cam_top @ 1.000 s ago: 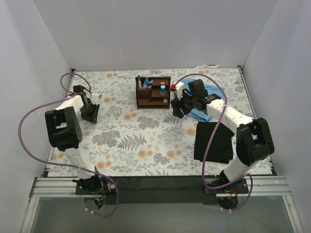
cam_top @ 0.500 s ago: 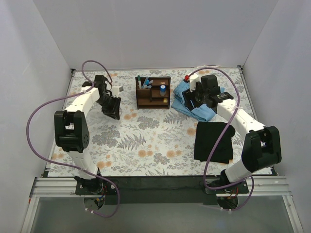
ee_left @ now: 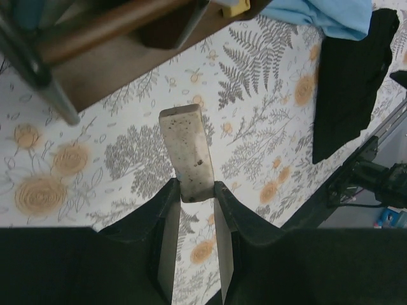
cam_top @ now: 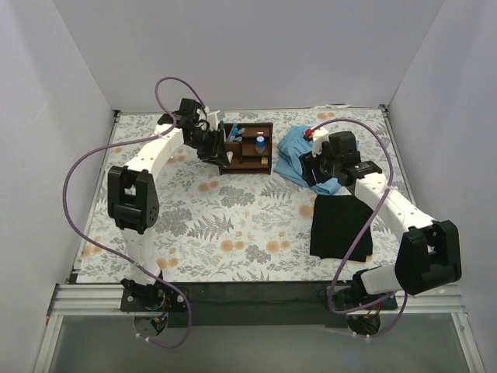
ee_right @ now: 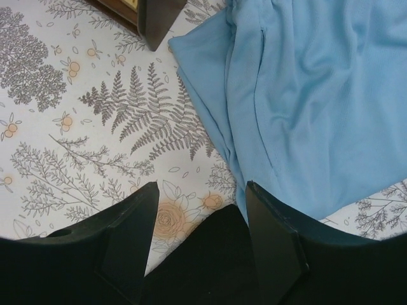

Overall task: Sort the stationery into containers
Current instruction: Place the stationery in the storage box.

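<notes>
The dark brown wooden organizer (cam_top: 245, 158) stands at the back middle, with pens (cam_top: 227, 132) in its tall slots and a blue-and-white cylinder (cam_top: 260, 143) on a shelf. My left gripper (cam_top: 220, 151) is at the organizer's left side, shut on a tan-white block (ee_left: 187, 152). The block sticks out beyond the fingertips, just below the organizer's edge (ee_left: 108, 57) in the left wrist view. My right gripper (cam_top: 314, 167) is open and empty (ee_right: 202, 187), low over the edge of the light blue cloth (ee_right: 305, 82).
The light blue cloth (cam_top: 299, 151) lies right of the organizer. A black cloth (cam_top: 342, 225) lies nearer, on the right. The table has a floral cover (cam_top: 233, 225). White walls close in the back and both sides. An organizer corner (ee_right: 159, 16) shows in the right wrist view.
My left arm has swung from the table's far left to the organizer, carrying the block. My right arm has drawn back to the right, away from the organizer and over the blue cloth.
</notes>
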{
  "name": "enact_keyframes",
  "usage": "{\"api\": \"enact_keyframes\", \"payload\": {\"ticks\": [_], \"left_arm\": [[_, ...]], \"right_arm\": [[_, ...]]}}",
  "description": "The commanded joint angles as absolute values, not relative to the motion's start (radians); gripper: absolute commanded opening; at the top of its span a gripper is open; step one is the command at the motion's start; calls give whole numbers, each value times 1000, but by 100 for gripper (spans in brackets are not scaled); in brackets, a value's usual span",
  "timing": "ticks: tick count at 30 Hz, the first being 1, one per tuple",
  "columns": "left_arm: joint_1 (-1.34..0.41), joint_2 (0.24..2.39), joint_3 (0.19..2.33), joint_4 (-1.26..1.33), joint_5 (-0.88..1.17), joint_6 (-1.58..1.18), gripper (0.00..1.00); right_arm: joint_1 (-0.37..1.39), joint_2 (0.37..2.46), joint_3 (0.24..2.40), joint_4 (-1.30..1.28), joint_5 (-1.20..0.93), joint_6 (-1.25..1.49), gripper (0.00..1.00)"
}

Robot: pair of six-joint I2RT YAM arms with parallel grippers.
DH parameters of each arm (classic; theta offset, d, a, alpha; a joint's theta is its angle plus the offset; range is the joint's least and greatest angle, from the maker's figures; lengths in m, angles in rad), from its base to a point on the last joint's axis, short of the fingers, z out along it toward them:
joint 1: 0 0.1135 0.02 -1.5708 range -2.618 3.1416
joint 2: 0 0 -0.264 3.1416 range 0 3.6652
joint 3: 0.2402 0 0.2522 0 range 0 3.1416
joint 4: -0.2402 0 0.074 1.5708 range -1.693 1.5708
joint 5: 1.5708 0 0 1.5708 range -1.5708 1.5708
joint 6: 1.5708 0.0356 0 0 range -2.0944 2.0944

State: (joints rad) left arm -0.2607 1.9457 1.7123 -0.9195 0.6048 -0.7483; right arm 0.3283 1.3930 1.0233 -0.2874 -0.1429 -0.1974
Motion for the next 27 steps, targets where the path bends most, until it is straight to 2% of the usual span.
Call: {"api": "enact_keyframes", "payload": {"ticks": [1, 8, 12, 17, 22, 27], "left_arm": [[-311, 2005, 1793, -891, 537, -802, 0], [-417, 2005, 1786, -891, 402, -778, 0], [-454, 2013, 1799, -882, 336, -758, 0], [-526, 2031, 1802, -859, 189, -724, 0], [-607, 2083, 1836, -851, -42, -700, 0], [-655, 2134, 1897, -835, -143, -699, 0]], "right_arm": [[327, 1345, 997, -255, -190, -164, 65], [350, 1303, 927, -154, -247, -78, 60], [423, 1250, 800, 49, -270, -129, 59], [479, 1319, 753, 172, -281, -88, 59], [480, 1376, 755, 239, -279, -46, 58], [480, 1371, 750, 255, -271, -63, 58]]}}
